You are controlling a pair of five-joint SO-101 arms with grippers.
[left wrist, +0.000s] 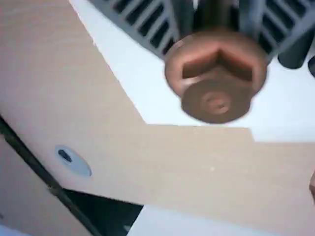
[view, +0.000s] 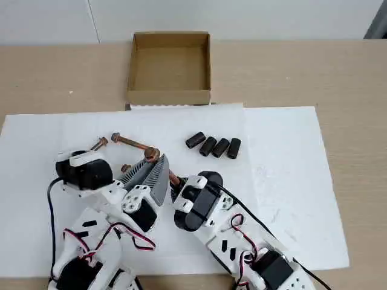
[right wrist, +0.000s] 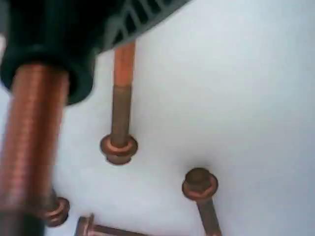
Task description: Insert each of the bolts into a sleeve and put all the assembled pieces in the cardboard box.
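Bolt head: a copper-coloured hex flange bolt [left wrist: 216, 78] sits right in front of my left wrist camera.
Left gripper [view: 155, 160]: my grey ribbed jaws pinch that bolt just behind its head and hold it off the paper.
Sleeve: a short black cylindrical sleeve [right wrist: 47, 64] is on the bolt's tip, and most of the thread is still outside it.
Right gripper [view: 177, 183]: it is at the sleeve end of the bolt, tucked under my left jaws. Whether it grips the sleeve I cannot tell.
Step in hand: seating the bolt in the sleeve, and I judge it only just started.
Doing it well: I should keep the shank in line with the bore and push straight and slowly until the flange meets the sleeve. A sideways lean could bind it or pull it from my pinch.
Loose bolts: several more copper bolts [view: 130, 142] lie on the white paper sheet [view: 284, 169] beside my left arm.
Spare sleeves: four black sleeves [view: 213, 145] lie in a row between my jaws and the box.
Box: the open brown cardboard box [view: 169, 95] is at the paper's far edge, well apart from my jaws.
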